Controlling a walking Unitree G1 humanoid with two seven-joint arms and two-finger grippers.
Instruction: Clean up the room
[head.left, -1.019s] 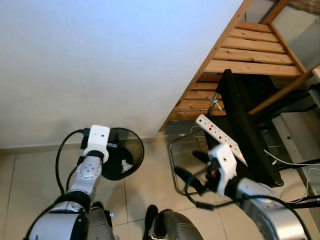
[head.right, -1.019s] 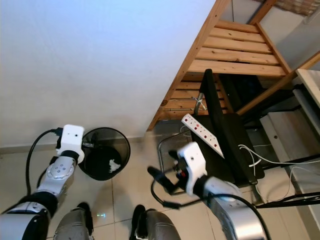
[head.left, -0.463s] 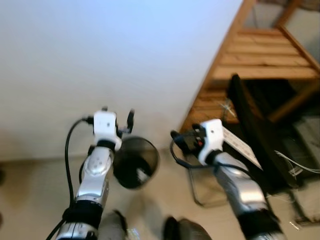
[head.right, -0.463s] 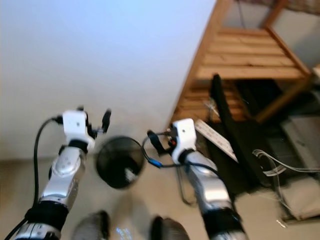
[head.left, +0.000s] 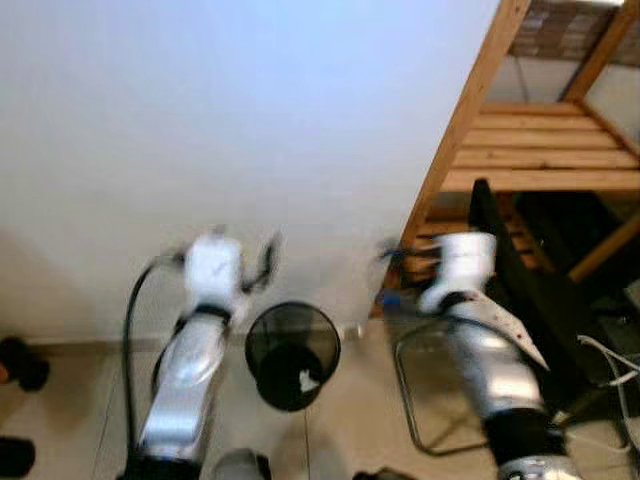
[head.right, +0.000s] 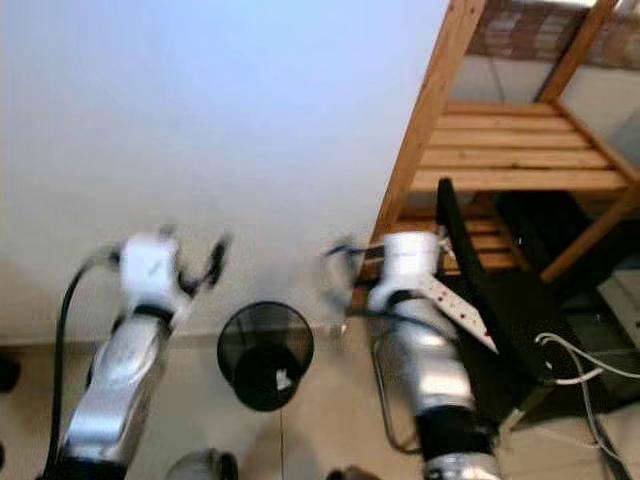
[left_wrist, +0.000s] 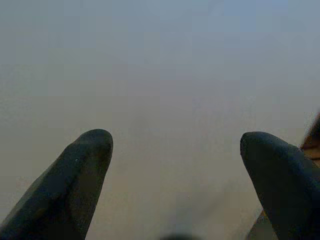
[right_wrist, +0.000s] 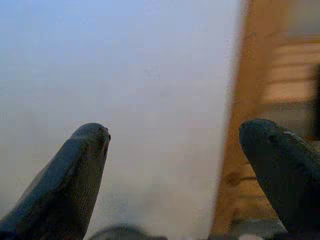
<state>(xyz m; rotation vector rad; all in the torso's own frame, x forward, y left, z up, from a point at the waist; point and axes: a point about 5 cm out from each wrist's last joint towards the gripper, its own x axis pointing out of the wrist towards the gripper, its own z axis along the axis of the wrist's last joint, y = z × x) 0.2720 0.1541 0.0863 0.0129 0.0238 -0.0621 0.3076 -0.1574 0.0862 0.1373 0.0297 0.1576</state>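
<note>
Two arms up now, raised from a second ago | eye views: black mesh bin (head.left: 293, 354) on floor between them, white scrap inside, drop looks done | left wrist: left gripper (left_wrist: 175, 165) fingers apart, empty | right wrist: right gripper (right_wrist: 175, 165) fingers apart, wooden shelf (right_wrist: 260, 90) ahead.

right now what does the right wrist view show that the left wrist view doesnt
Right wrist alone: the wooden shelf, its post and slats blurred, beside the wall. Left wrist alone: almost nothing but wall, with a dark sliver at one edge too small to identify. Both: a pale wall ahead and an open gripper, left and right, fingers wide apart, holding nothing.
</note>
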